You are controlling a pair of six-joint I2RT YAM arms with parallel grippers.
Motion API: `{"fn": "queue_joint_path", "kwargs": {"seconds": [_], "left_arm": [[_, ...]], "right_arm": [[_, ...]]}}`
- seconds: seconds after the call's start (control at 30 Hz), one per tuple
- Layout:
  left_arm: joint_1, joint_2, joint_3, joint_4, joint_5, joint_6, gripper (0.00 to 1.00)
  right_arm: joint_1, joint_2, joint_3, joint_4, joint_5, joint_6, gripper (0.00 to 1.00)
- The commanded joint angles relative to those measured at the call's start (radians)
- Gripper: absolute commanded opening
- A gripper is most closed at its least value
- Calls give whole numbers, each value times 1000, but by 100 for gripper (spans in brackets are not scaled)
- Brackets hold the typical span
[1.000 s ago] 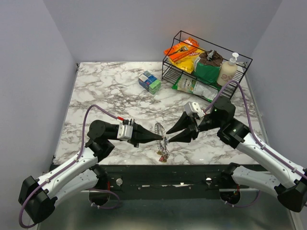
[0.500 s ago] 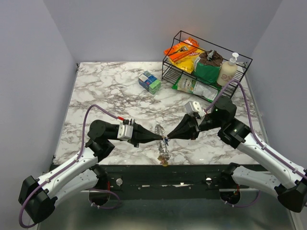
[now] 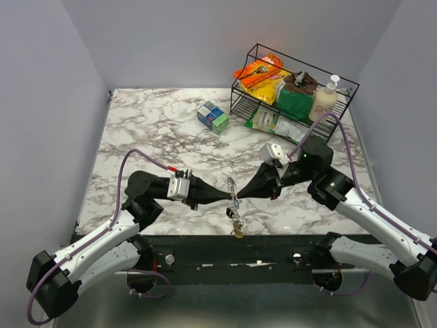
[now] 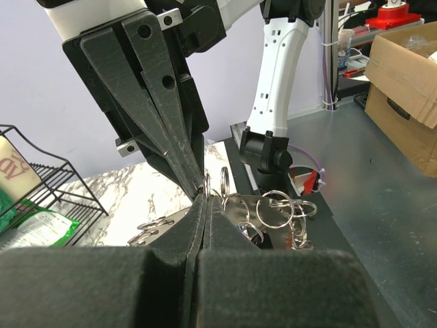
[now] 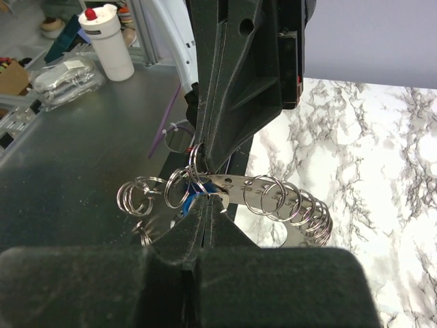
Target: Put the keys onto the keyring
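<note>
The keyring (image 3: 232,186) is a silvery band strung with many small split rings, and it hangs off the table between both grippers. My left gripper (image 3: 231,199) is shut on its edge; in the left wrist view the tips (image 4: 205,199) meet at the band, with loose rings (image 4: 274,208) to the right. My right gripper (image 3: 240,198) faces it, shut on the keyring's end (image 5: 225,186) beside a blue key head (image 5: 193,200). The coiled rings (image 5: 293,201) curve off to the right. The keys (image 3: 235,223) dangle in a bunch under the tips.
A black wire rack (image 3: 345,85) at the back right holds snack bags and a soap bottle (image 3: 324,99). A green-white packet (image 3: 273,125) lies before it. Coloured small boxes (image 3: 213,116) sit at the back centre. The table's front edge (image 3: 205,235) runs just below the keys.
My right gripper has closed from wide open onto the keyring's end. The keyring is still held at the same height, and the bunch of keys now hangs lower toward the front edge. The left arm has held still.
</note>
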Motion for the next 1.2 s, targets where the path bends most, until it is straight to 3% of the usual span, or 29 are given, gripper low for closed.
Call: {"fn": "queue_joint_path", "kwargs": {"seconds": [0.0, 1.17], "left_arm": [[-1, -4, 39, 44, -15, 11, 0], [-1, 26, 46, 45, 13, -3, 0]], "right_arm": [[-2, 18, 7, 8, -31, -2, 1], [-2, 79, 39, -11, -44, -14, 1]]}}
